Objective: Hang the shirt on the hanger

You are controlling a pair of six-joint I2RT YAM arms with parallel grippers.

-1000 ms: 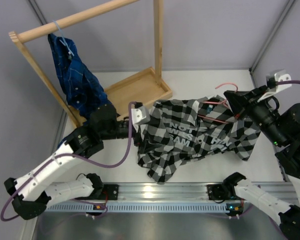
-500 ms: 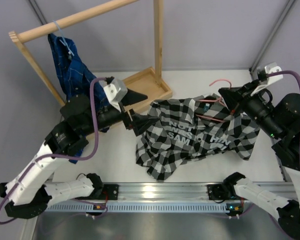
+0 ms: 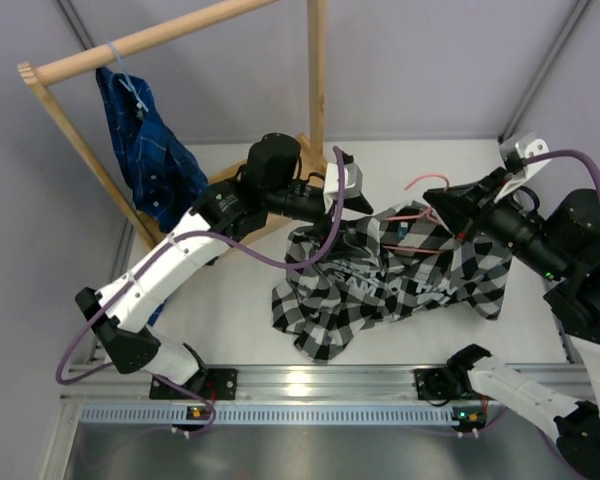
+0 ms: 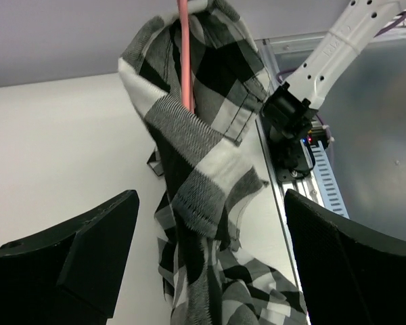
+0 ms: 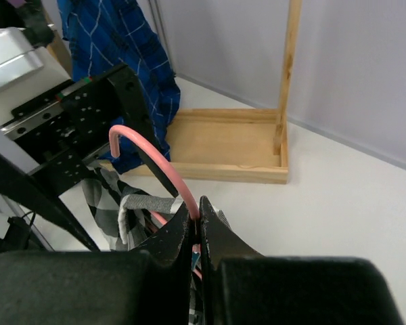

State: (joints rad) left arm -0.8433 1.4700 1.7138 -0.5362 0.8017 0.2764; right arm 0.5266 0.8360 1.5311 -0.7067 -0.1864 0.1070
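Note:
The black-and-white checked shirt [image 3: 390,285] lies bunched on the table, its upper part lifted on the pink hanger [image 3: 420,186]. My right gripper [image 3: 442,208] is shut on the hanger's neck just below the hook [image 5: 143,143], seen in the right wrist view [image 5: 197,215]. My left gripper [image 3: 365,208] is wide open next to the shirt's collar end. In the left wrist view [image 4: 210,196] a hanging fold of the shirt [image 4: 196,169] and the hanger's wire [image 4: 184,54] show between the spread fingers [image 4: 74,261], not gripped.
A wooden rack [image 3: 150,40] stands at the back left with a dark blue plaid shirt [image 3: 145,150] on a pale blue hanger [image 3: 120,62]. Its post [image 3: 317,70] and tray base [image 5: 223,145] are right behind my left gripper. A metal rail [image 3: 320,385] runs along the near edge.
My left arm has let go at the shirt's left edge, risen and swung right to the collar by the hanger. My right gripper has moved the hanger slightly left, still holding up the shirt's top.

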